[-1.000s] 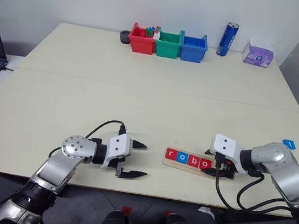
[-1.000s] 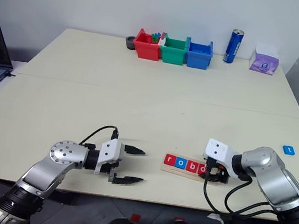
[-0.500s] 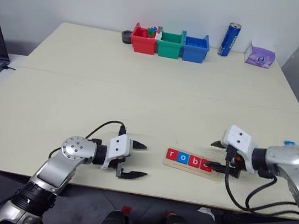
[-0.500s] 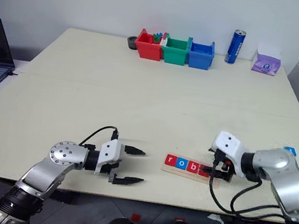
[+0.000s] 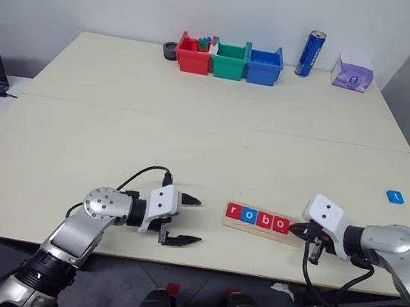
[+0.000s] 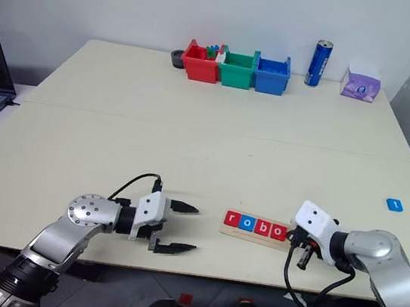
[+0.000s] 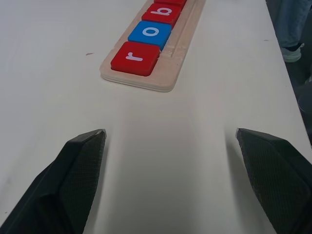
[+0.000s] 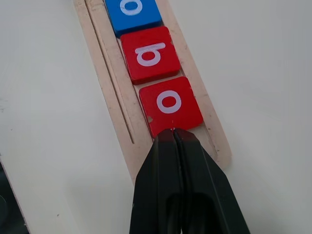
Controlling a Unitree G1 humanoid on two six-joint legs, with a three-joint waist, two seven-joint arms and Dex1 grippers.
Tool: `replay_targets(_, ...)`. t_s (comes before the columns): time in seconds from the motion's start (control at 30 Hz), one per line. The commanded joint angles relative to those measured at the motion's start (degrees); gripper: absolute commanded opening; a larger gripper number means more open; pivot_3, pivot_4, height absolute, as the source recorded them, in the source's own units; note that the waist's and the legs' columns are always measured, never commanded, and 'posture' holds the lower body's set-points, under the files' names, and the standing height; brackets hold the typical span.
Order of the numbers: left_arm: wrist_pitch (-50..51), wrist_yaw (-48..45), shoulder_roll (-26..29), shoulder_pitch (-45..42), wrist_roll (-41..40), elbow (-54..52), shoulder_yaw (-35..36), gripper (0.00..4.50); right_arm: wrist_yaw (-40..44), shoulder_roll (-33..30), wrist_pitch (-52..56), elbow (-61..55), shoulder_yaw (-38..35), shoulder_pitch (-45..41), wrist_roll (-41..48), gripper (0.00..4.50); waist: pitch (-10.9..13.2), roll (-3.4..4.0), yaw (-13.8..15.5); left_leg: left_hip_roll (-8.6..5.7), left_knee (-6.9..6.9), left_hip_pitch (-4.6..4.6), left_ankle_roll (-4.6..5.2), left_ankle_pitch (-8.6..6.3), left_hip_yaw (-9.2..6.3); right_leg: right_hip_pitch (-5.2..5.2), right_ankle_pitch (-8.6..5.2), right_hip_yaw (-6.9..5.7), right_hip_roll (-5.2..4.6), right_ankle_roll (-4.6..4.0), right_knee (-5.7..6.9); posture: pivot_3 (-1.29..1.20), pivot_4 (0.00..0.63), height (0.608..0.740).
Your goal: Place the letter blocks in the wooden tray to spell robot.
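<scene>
Four letter blocks (image 5: 257, 218) fill the wooden tray (image 5: 294, 235), one (image 5: 394, 197) apart; right gripper (image 8: 171, 136) clenched empty, left gripper (image 5: 189, 219) released.

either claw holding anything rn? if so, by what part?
Nothing held. The right claw is shut empty, its tips at the edge of the last red o block in the wooden tray. The left claw is open over bare table.

Wooden tray (image 8: 127, 122): end nearest the right gripper (image 8: 171, 133) lay hidden beneath its closed fingers; blue tile (image 8: 132, 12) cropped.
</scene>
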Motion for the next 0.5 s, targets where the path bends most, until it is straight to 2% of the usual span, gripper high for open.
replay_targets(0.03, -0.7, 0.1, -0.1, -0.6, 0.1, -0.9, 0.4, 4.50, 0.2, -0.9, -2.0, 0.9, 1.2, -2.0, -1.7, 0.04, 0.0, 0.00, 0.0, 0.00, 0.00, 0.00, 0.00, 0.00, 0.00, 0.00, 0.00, 0.00, 0.00, 0.00, 0.00, 0.00, 0.150, 0.740)
replay_targets(0.5, -1.0, 0.6, -0.1, -0.2, 0.4, -1.0, 0.5, 4.50, 1.5, 0.9, -3.2, 3.9, 5.2, -7.1, -2.3, 0.04, 0.0, 0.00, 0.0, 0.00, 0.00, 0.00, 0.00, 0.00, -0.03, 0.00, 0.00, 0.00, 0.00, -0.01, 0.00, 0.00, 0.150, 0.740)
